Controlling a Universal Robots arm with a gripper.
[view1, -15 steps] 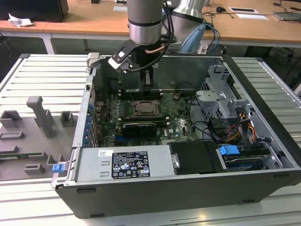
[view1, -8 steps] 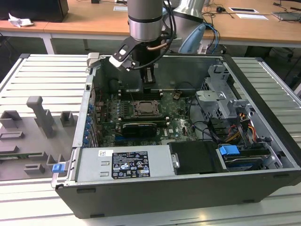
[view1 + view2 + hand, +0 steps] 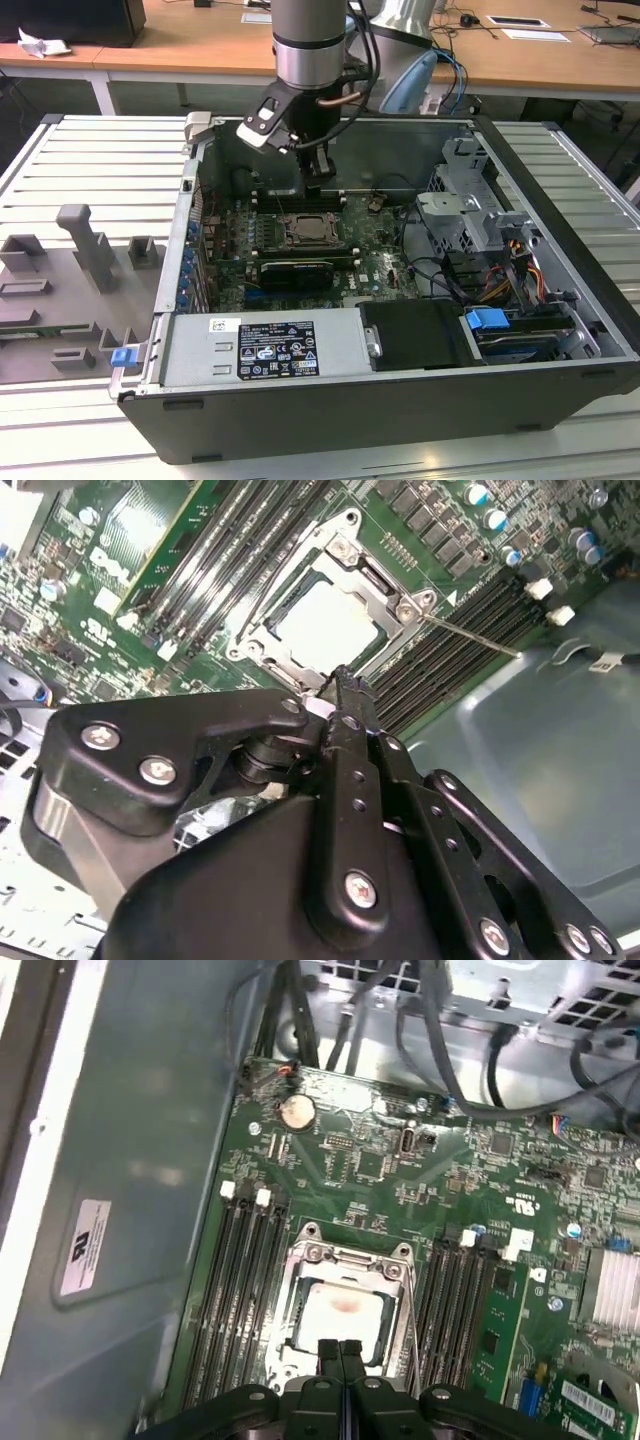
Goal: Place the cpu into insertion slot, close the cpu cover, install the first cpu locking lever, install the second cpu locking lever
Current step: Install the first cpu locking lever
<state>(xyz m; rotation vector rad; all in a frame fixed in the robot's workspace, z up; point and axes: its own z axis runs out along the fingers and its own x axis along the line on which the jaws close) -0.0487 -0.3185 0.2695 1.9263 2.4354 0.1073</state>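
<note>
Pale silver-beige metal marks the cpu (image 3: 340, 1310), which lies flat inside the insertion slot (image 3: 300, 236) in the middle of the green motherboard (image 3: 400, 1160). The cpu cover (image 3: 352, 1256) is folded down over it, its silvery frame ringing the chip so that the top shows through the central window. In both wrist views the black jaws are pressed together with nothing between them. Their tips sit right at one edge of the cover frame, beside the chip rather than over its centre; whether they touch the frame cannot be told. In the second wrist view a thin metal lever (image 3: 470, 635) slants out from one corner of the socket across the dark memory slots (image 3: 450, 650). In the exterior view the arm (image 3: 310, 50) reaches down into the open computer case (image 3: 560, 200), its jaws hanging just past the far side of the socket. The case rests on a ribbed grey surface (image 3: 90, 150).
</note>
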